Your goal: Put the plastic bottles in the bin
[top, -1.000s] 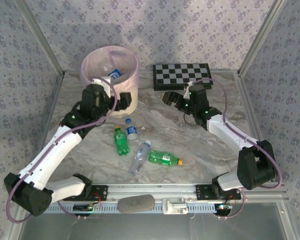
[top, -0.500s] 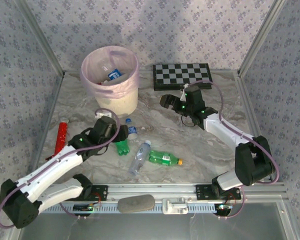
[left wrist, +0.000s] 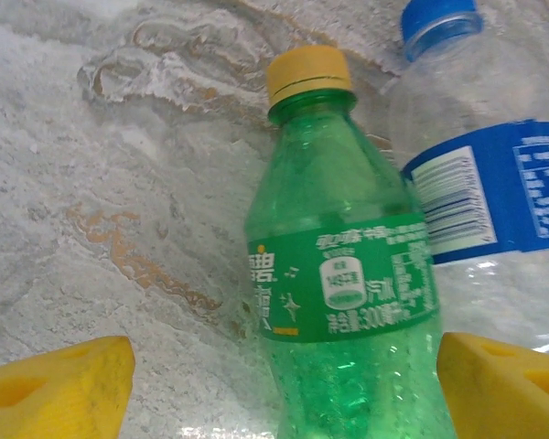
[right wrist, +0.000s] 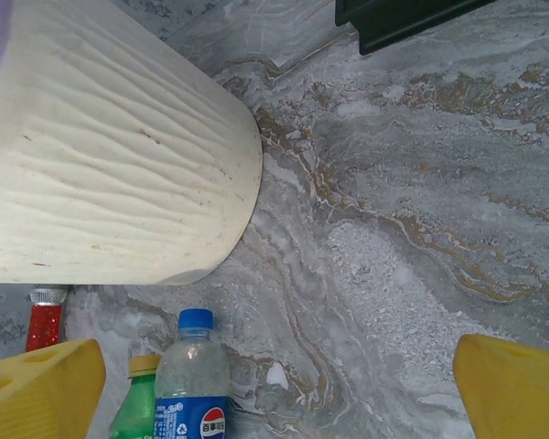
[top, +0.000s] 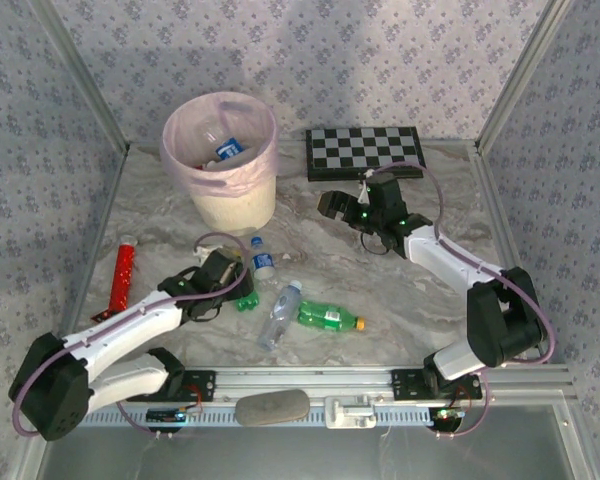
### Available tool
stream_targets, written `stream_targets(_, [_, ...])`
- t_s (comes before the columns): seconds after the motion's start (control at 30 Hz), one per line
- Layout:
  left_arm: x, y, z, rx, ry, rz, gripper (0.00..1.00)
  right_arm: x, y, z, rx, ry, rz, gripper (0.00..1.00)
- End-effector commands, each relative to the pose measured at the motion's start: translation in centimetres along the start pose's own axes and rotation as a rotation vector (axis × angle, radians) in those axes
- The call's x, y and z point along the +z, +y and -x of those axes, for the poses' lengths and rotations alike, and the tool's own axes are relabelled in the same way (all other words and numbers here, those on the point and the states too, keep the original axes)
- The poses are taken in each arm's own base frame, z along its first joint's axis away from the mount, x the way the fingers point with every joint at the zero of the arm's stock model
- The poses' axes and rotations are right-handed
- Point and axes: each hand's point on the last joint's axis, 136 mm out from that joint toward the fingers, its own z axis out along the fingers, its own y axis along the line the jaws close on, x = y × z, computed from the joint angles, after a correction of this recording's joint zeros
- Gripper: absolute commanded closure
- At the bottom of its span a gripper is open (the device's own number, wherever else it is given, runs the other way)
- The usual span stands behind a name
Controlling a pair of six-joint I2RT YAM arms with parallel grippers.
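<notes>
My left pincer has come down from the bin, upper left, and now straddles the green bottle lying on the bench left of centre. Jaws wide but narrowing, no grip yet, so the next pickup is starting. My right pincer is wide, empty.

A robot lab test cell — aluminium frame, patterned walls, marble-look tabletop — arms bolted to a rail.

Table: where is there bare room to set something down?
Bare marble: between the chessboard and the lying green bottle, and between the right arm and side wall. Crowded before the bin, where bottles cluster by the left arm.
</notes>
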Motion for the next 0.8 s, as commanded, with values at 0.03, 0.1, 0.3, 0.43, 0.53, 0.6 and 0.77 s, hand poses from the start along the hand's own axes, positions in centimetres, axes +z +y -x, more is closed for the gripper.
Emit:
stream_targets(0.03, [1.1, -1.0, 0.6, -0.051, -0.003, -0.034, 0.14, 0.0, 0.8, 0.6, 0.002, -0.008, 0.006, 0.01])
stream_targets(0.1, [1.7, -1.2, 0.4, -0.046, 0.016, -0.036, 0.14, -0.1, 0.8, 0.6, 0.000, -0.010, 0.001, 0.01])
stream_targets(0.3, [3.6, -0.9, -0.6, -0.051, 0.084, -0.001, 0.19, -0.1, 0.5, 0.4, -0.002, -0.006, -0.013, 0.01])
stream_targets(0.43, [4.0, -0.5, -0.8, -0.054, 0.088, 0.011, 0.30, -0.2, 0.4, 0.4, -0.007, -0.006, -0.021, 0.01])
stream_targets(0.53, [4.1, 0.0, -0.6, -0.057, 0.076, 0.022, 0.37, -0.2, 0.3, 0.4, -0.010, -0.009, -0.025, 0.01])
stream_targets(0.6, [4.1, 0.5, -0.6, -0.065, 0.070, 0.034, 0.43, -0.2, 0.3, 0.5, -0.010, -0.011, -0.024, 0.01])
stream_targets(0.77, [3.4, 2.3, 0.5, -0.120, 0.030, 0.048, 0.48, -0.2, 0.4, 0.5, -0.012, -0.012, -0.023, 0.01])
